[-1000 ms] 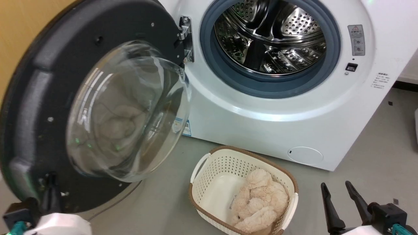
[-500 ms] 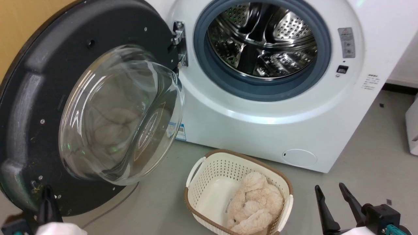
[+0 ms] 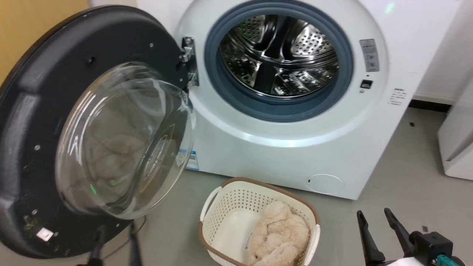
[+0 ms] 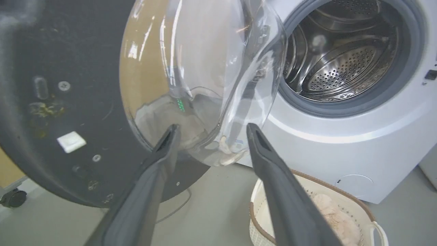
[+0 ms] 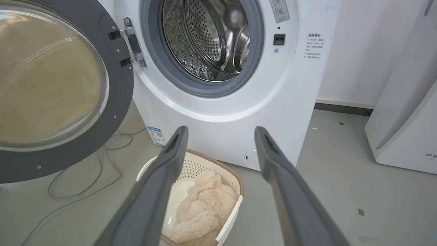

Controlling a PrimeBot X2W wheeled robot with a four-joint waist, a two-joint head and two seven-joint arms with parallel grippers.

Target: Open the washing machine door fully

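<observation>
Black and matte, the inner rim of the washing machine door (image 3: 33, 111) faces me. The door is swung wide on its hinge (image 3: 188, 61) at the left of the washing machine (image 3: 281, 147), its clear glass bowl (image 3: 125, 140) bulging toward me. My left gripper (image 4: 212, 127) sits low by the door's bottom edge, fingers spread wide with nothing between them. Their tips frame the bowl's lower curve, and I cannot tell whether they touch it. My right gripper (image 3: 374, 212) hangs well apart at the lower right, likewise spread and empty. The steel drum (image 3: 277, 55) stands exposed inside its grey gasket (image 3: 236, 99). On the floor (image 3: 406, 177) before the machine sits a cream basket (image 3: 221, 195) holding beige plush (image 3: 277, 232).
</observation>
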